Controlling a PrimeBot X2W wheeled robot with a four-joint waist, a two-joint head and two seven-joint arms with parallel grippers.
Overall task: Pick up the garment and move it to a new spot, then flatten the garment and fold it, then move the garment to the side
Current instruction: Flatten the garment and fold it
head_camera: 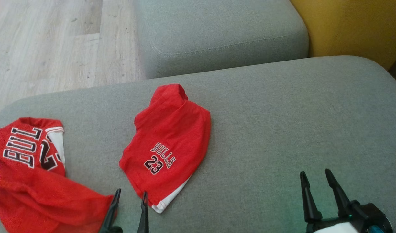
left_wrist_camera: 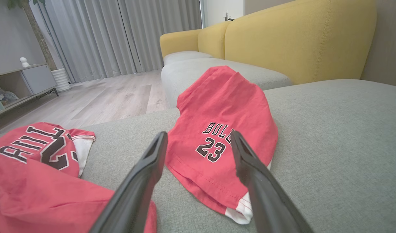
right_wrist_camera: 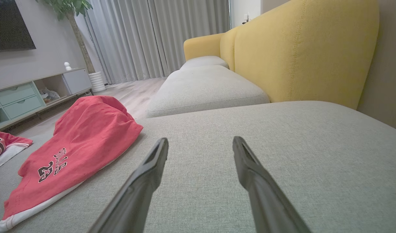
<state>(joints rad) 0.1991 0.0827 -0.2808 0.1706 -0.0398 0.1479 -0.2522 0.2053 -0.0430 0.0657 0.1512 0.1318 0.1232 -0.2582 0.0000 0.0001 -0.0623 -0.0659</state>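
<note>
Spread wide, empty: left tool (head_camera: pixel 131 192) at near hem of red shorts (head_camera: pixel 167 145), right tool (head_camera: pixel 314 171) over grey sofa cushion (head_camera: pixel 266 113).

One pair of shorts (head_camera: pixel 167 142), one jersey (head_camera: pixel 29 171).

Bright, even daylight through curtains (left_wrist_camera: pixel 120 35) at 11 o'clock, wrist views. Shadows faint, diffuse. Head view grainy, slightly soft. Wrist views bowed at edges; 6 o'clock foreground blurred.
</note>
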